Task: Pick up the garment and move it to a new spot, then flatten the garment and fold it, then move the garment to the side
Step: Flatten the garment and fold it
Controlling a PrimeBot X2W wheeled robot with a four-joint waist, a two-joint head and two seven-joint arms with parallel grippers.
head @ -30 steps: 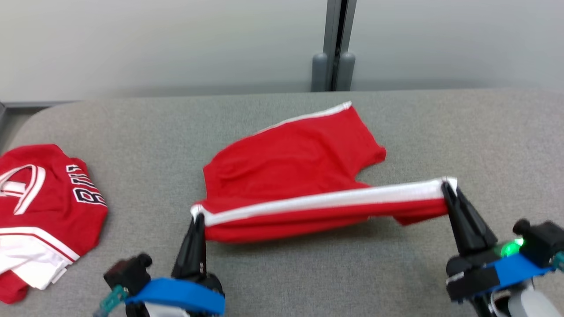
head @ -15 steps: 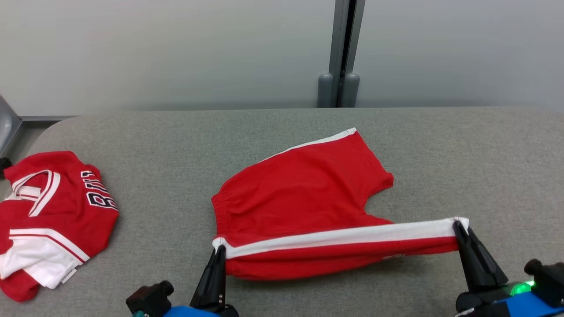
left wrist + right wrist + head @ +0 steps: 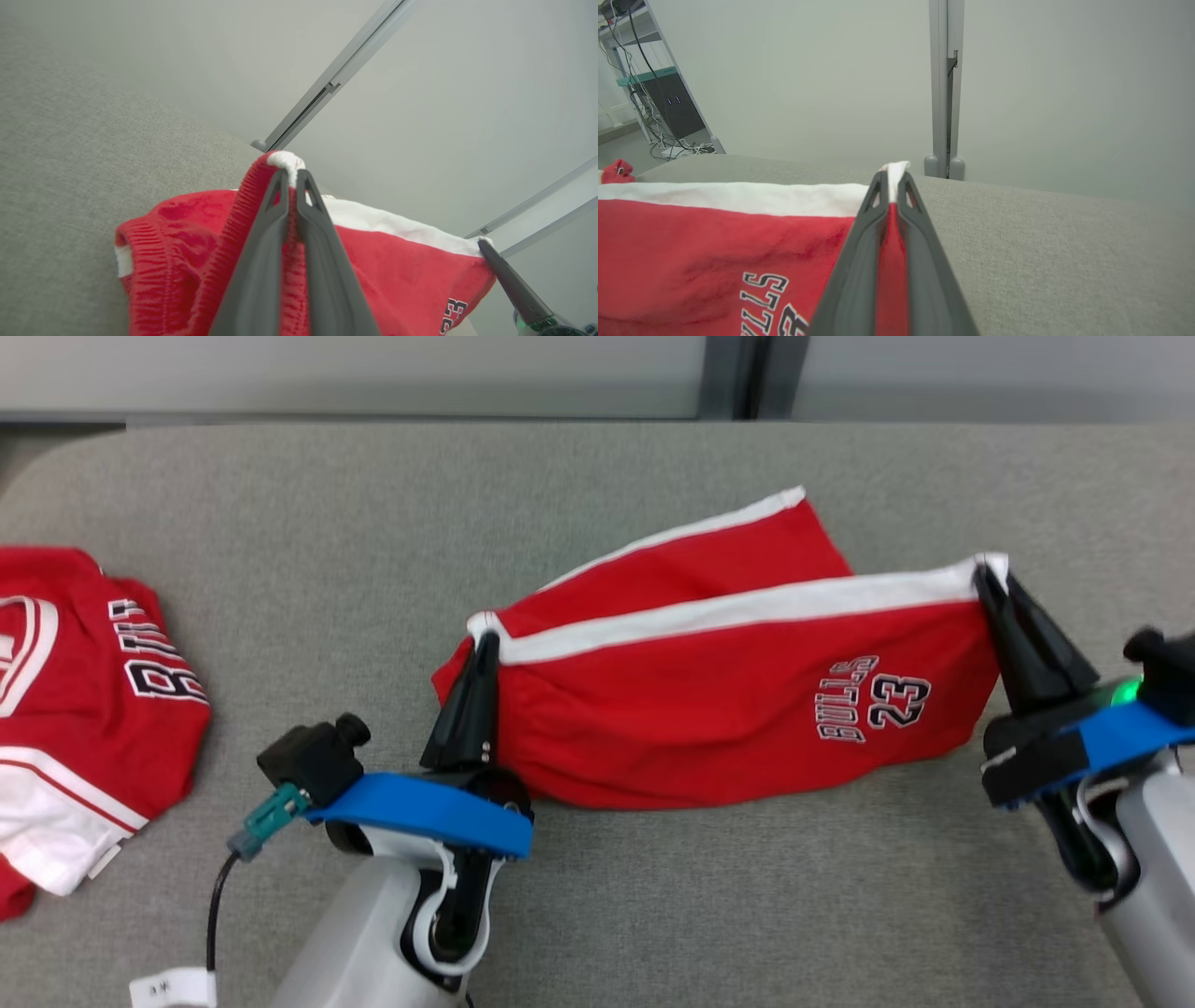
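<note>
On the grey table (image 3: pixel 709 915): we hold the red shorts (image 3: pixel 728 709) up by their white-striped side at centre, the far leg lying on the surface.
Left gripper (image 3: pixel 485 642): fingers pressed together on the waistband corner.
Right gripper (image 3: pixel 985 577): pinched tight on the leg-hem corner.
Handling: light, soft and limp, we judge. The fabric sags between grips, so the corners and ribbed waistband look the surest holds.
Red jersey (image 3: pixel 93 691): lies well apart at our left.
</note>
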